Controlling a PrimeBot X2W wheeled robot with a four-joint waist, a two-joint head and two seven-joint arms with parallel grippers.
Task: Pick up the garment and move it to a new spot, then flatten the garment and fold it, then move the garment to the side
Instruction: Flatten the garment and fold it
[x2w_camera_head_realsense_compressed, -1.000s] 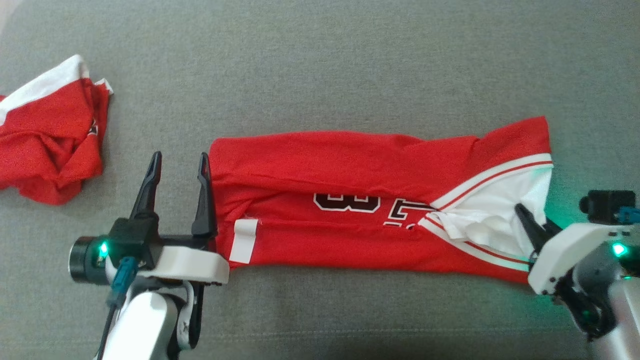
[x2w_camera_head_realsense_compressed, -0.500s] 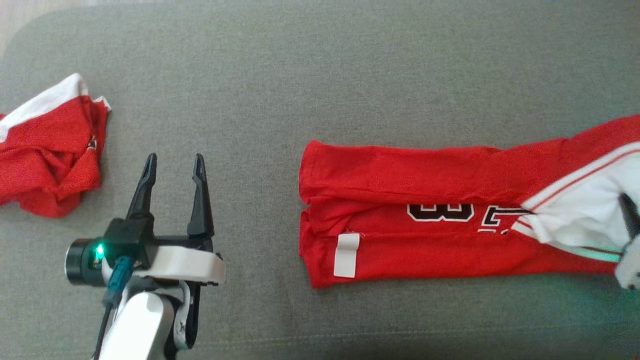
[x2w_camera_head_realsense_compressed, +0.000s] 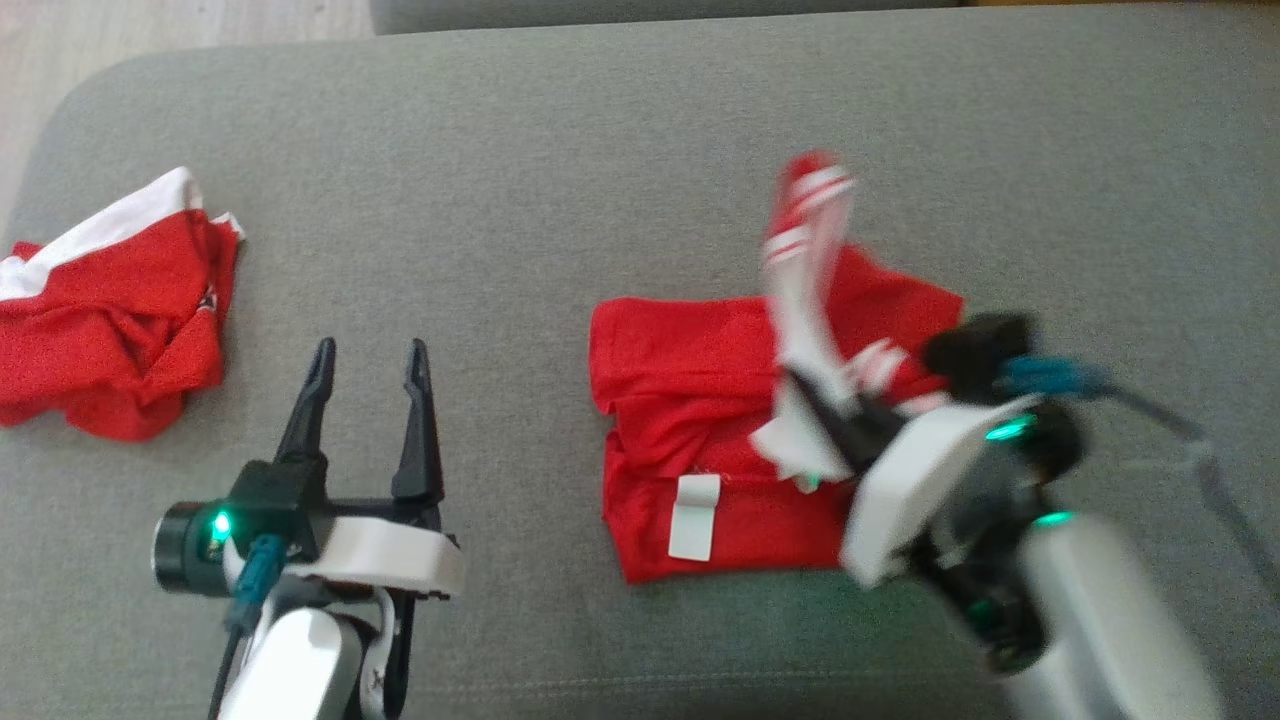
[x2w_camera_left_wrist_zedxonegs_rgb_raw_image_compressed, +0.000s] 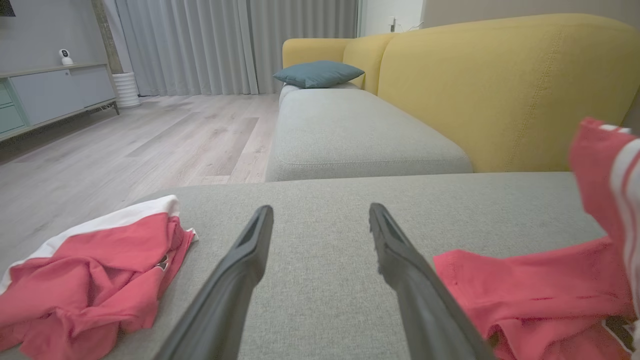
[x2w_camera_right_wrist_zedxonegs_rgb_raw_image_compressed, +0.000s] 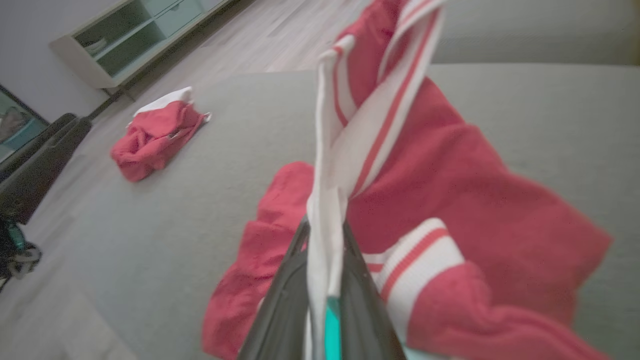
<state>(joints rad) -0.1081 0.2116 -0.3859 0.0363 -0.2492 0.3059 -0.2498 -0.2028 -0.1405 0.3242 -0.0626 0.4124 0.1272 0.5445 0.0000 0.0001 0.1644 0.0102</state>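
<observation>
A: So, the jersey lies mid-right on the grey sofa seat. Right gripper fingers are clamped on its white striped trim, that end lifted. Left gripper fingers are apart and empty, left of it.
B: Looks light and floppy, so it'll sag. Grab hems or trim. Layers under the fold are hidden, and the right arm is motion-blurred.

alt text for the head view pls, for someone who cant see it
The right tool, shut on the white-striped end of a red jersey, holds that end up over the rest of it, which lies partly folded on a grey sofa cushion. The left tool stands open and empty to its left, with a second, crumpled red garment beyond.
</observation>
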